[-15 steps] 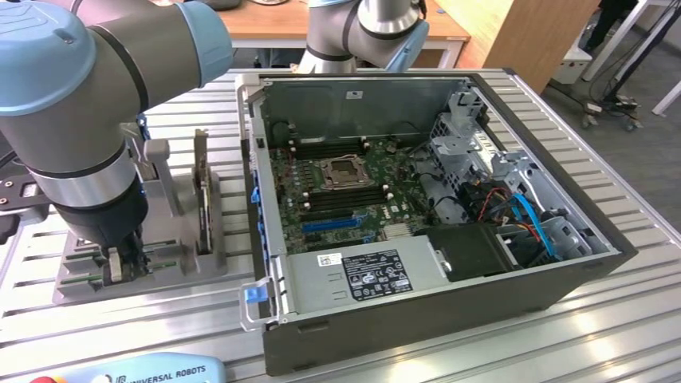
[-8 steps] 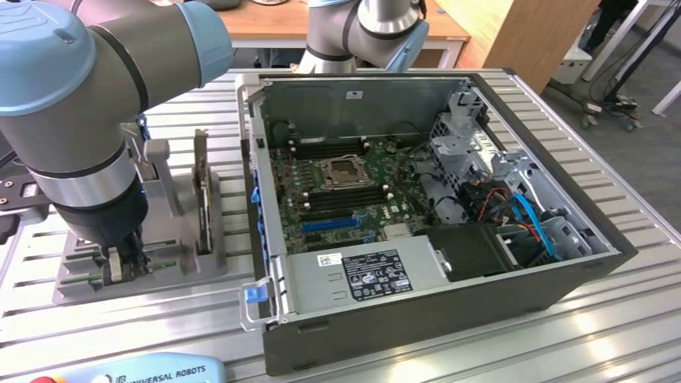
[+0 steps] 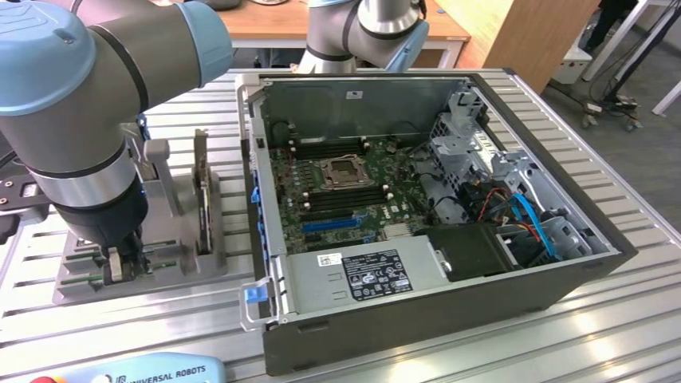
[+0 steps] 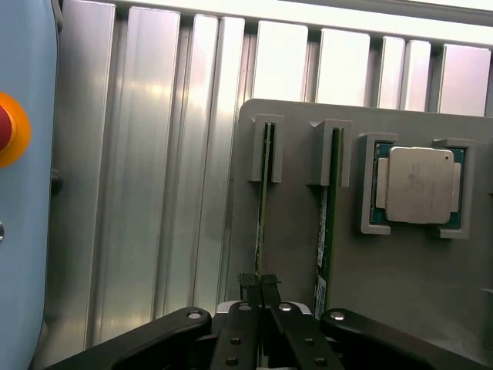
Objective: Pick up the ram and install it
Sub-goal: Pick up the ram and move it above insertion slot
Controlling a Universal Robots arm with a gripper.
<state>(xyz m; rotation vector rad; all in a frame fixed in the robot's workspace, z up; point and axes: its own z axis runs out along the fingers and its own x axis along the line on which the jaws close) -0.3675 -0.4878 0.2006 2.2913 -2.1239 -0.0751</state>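
Green ram (image 4: 263, 196) stands edge-up, stretching lengthwise away from the hand (image 4: 259, 282).

Single arm (image 3: 96, 96) reaching straight down, wrist vertical, gripper (image 4: 258, 287) pointing downward, fingers (image 4: 248, 285) pinched onto the ram (image 4: 263, 193).

The pincer (image 4: 259, 282), on the ram (image 4: 263, 193), has a second stick (image 4: 326, 210) just beside and the computer case (image 3: 426, 327) near.

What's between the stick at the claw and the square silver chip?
A second ram stick, on edge in its own slot, between the gripped ram stick and the processor chip, in the wrist view.
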